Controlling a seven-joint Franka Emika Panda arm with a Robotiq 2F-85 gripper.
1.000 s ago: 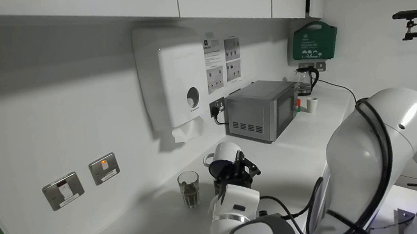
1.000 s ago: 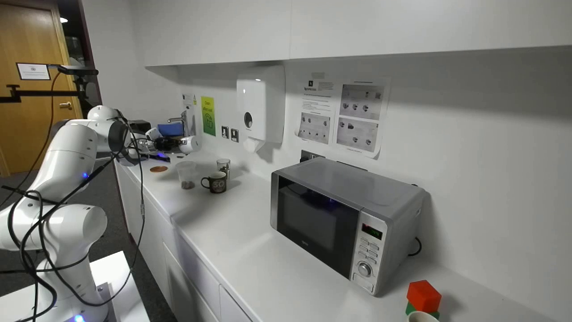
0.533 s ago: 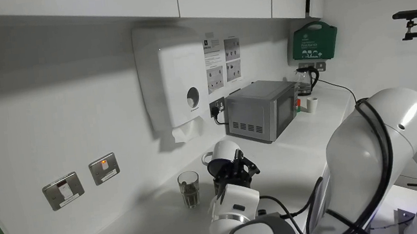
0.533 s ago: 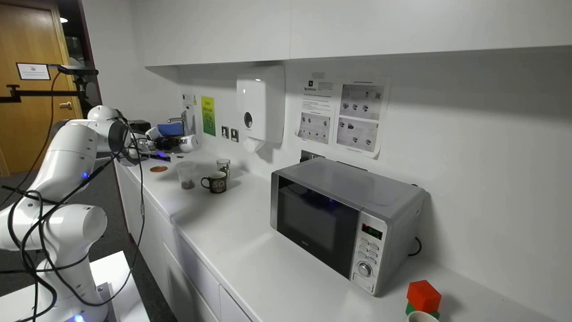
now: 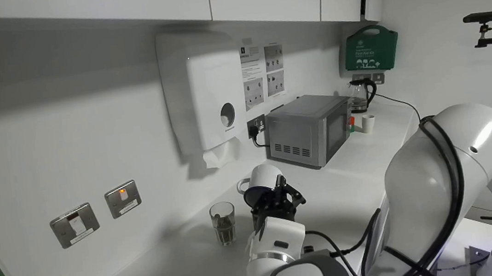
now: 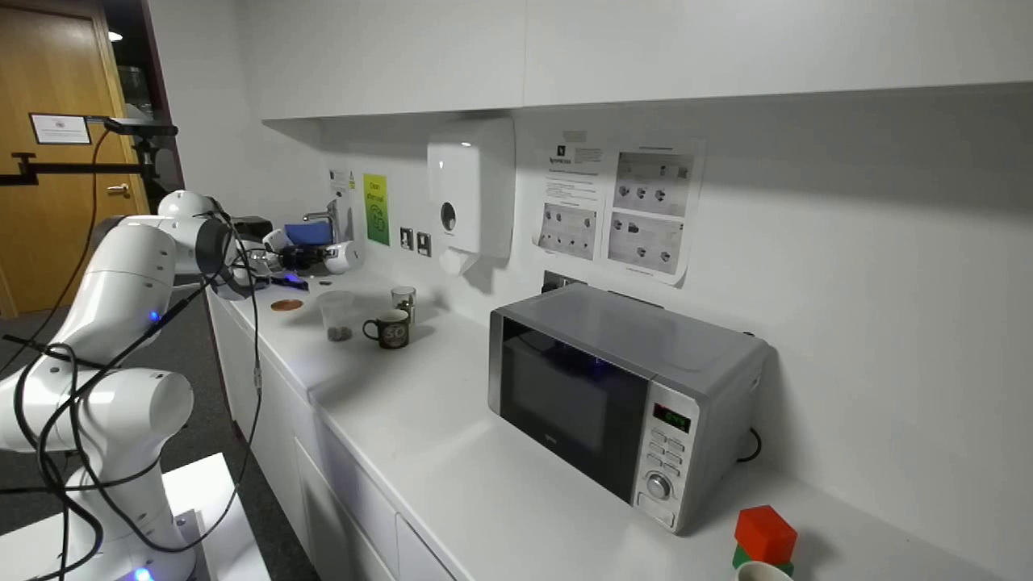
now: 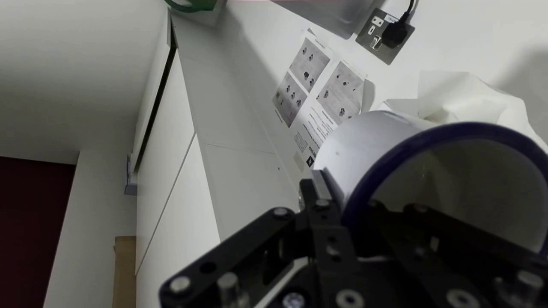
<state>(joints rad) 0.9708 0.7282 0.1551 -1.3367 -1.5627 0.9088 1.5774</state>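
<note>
The gripper (image 7: 342,201) pinches a white mug (image 5: 265,176) by its wall, holding it tilted above the counter (image 6: 436,411). A glass (image 5: 224,224) and a dark mug (image 6: 393,330) stand upright nearby.

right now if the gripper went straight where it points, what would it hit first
Likely the paper towel hanging from its wall dispenser: in the wrist view it shows behind the blue-rimmed white mug the gripper holds, though depth is unclear.

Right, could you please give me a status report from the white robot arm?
Black two-fingered gripper shut on wall of white blue-rimmed mug. Mug tipped sideways, held above white worktop. Possible obstacle: clear glass tumbler standing nearby.
</note>
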